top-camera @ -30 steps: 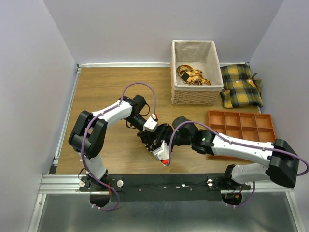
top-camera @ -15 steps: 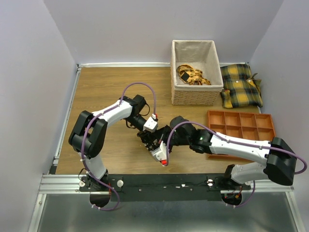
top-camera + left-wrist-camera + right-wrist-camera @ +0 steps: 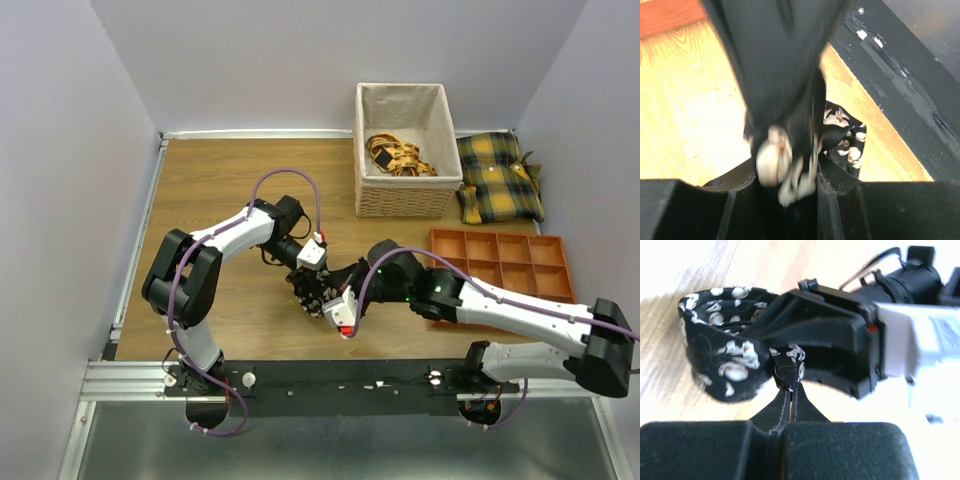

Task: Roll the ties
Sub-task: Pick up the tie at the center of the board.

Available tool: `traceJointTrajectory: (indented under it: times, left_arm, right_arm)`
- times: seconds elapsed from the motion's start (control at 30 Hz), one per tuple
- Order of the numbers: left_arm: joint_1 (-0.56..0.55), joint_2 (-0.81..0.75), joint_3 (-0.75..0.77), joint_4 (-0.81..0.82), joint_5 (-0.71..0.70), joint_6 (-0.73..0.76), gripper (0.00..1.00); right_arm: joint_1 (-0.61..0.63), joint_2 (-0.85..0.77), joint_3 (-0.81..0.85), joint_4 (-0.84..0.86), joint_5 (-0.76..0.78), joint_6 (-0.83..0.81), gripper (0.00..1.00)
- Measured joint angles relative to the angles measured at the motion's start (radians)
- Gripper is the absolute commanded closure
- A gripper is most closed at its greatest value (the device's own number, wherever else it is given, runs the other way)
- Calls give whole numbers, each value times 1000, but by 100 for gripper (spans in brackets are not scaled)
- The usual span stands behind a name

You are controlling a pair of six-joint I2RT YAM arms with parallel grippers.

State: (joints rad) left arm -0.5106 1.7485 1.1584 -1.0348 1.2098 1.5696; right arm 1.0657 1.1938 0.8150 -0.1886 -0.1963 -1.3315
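Low, left hand [image 3: 786, 174], right hand [image 3: 790, 388] nose-to-nose, pinching tie [image 3: 720, 360].

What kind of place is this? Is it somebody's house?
Probably a robot practice booth, not a house: a left arm and right arm bolted by a metal rail, plain walls boxing in a wooden table, a basket and orange tray set out.

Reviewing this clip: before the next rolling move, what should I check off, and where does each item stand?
1. Right hand pinched shut on a fold of the tie: ok.
2. Left hand closed around the rolled part: ok.
3. Roll tight, no loose tail: cannot tell, both hands cover it.
4. Hands free of each other: cannot tell, they crowd together.
5. Left wrist view sharp enough to judge: not ok, blurred.
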Motion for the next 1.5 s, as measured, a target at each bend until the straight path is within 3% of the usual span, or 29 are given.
traceJointTrajectory:
  times: [0.7, 1.13, 1.43, 1.5]
  left_arm:
    - [-2, -29, -13, 100, 45, -72, 100]
    - [-8, -32, -13, 227, 55, -228, 100]
    - [26, -35, -22, 321, -22, -386, 100]
    - [32, -42, -38, 370, -43, -450, 100]
  right_arm:
    - [-1, -314, -17, -217, 68, 295, 99]
    - [-1, -424, -15, -378, 108, 404, 99]
    - [-1, -349, -167, -193, 110, 484, 99]
    - [-1, -320, -203, -130, 107, 504, 92]
